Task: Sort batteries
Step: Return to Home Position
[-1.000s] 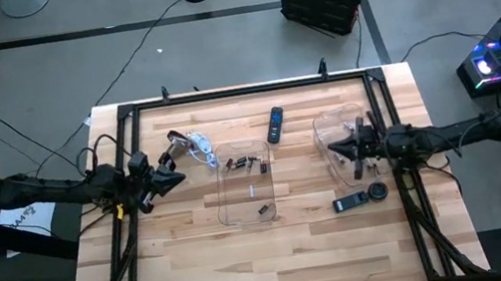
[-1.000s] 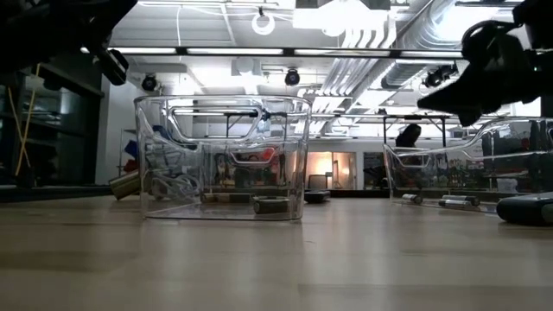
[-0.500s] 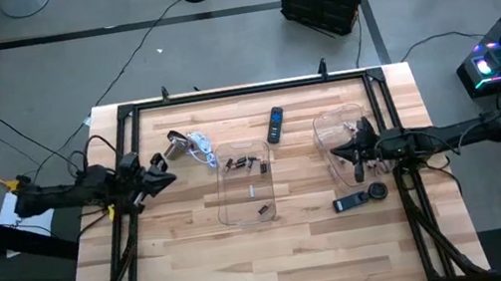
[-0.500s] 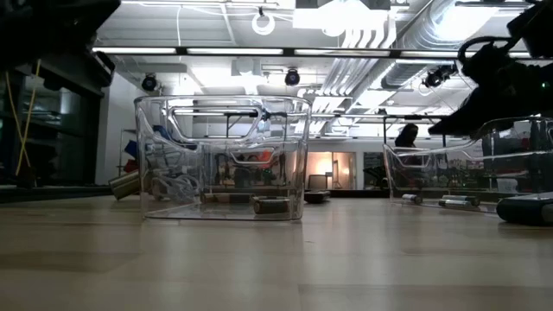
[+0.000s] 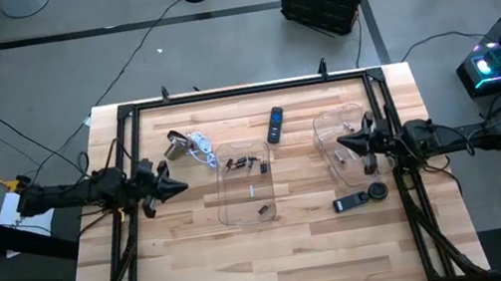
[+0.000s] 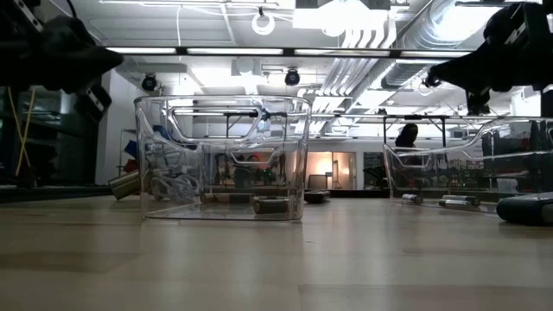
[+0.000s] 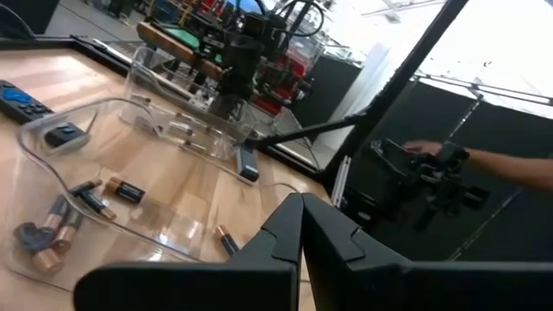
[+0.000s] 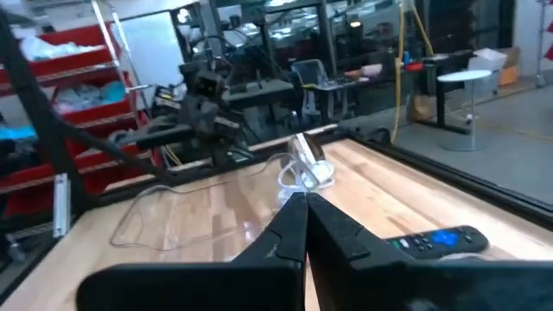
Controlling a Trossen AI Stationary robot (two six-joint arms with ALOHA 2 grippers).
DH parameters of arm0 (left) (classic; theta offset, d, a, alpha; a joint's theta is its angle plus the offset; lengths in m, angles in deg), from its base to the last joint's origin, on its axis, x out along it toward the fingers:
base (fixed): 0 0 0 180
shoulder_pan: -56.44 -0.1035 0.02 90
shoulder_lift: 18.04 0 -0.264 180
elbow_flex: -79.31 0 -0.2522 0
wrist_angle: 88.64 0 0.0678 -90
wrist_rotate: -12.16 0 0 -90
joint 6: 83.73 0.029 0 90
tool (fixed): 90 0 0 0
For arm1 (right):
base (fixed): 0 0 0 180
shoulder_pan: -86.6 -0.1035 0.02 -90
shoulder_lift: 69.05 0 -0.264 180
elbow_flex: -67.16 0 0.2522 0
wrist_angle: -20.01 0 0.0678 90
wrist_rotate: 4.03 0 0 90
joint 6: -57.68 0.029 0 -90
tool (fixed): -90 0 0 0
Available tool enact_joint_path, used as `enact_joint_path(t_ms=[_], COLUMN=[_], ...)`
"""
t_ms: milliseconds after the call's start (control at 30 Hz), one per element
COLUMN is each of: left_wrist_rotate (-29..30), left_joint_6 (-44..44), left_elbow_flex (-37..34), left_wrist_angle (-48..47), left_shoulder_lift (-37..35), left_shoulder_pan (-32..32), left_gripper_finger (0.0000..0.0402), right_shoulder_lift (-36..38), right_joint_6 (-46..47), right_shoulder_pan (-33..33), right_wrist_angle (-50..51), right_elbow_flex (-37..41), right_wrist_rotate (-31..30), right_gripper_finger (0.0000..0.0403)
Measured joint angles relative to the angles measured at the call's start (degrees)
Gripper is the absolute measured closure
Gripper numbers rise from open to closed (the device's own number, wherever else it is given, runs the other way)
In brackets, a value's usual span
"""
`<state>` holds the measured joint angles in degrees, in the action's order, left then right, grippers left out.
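Batteries [image 7: 125, 190] lay in two clear bins: a cluster near the back wall of the middle bin [image 5: 239, 198] with one more by its front wall, and a few in the right bin [image 5: 319, 130] toward the worktop's right edge. The left gripper [image 5: 177, 185] hung over the worktop's left part, between its left edge and the middle bin, fingers pressed together on nothing and pointing at that bin. The right gripper [image 5: 337, 144] hovered above the right bin's rim, likewise pinched closed and empty, aimed at the worktop's middle. So the batteries sat ahead of each gripper along its pointing line, the right arm much the nearer to its bin. Judged from that, drawing each arm straight back toward its own edge would lead away from both bins. The front battery [image 6: 270, 205] lay lengthwise left to right across the worktop
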<state>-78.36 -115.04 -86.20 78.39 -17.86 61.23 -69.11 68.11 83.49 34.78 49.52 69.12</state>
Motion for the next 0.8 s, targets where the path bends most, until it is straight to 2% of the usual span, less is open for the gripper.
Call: enact_joint_path(t_ms=[800], left_wrist_rotate=[-0.2], left_joint_6=[0.0], left_elbow_flex=[0.0], left_wrist_angle=[-0.4], left_shoulder_lift=[0.4], left_shoulder_pan=[0.9], left_gripper_finger=[0.0402], right_shoulder_lift=[-1.5], right_joint_6=[0.0], right_shoulder_pan=[0.2], right_wrist_angle=[3.3], right_elbow_flex=[0.1], right_wrist_rotate=[0.1], right_gripper_finger=[0.0403])
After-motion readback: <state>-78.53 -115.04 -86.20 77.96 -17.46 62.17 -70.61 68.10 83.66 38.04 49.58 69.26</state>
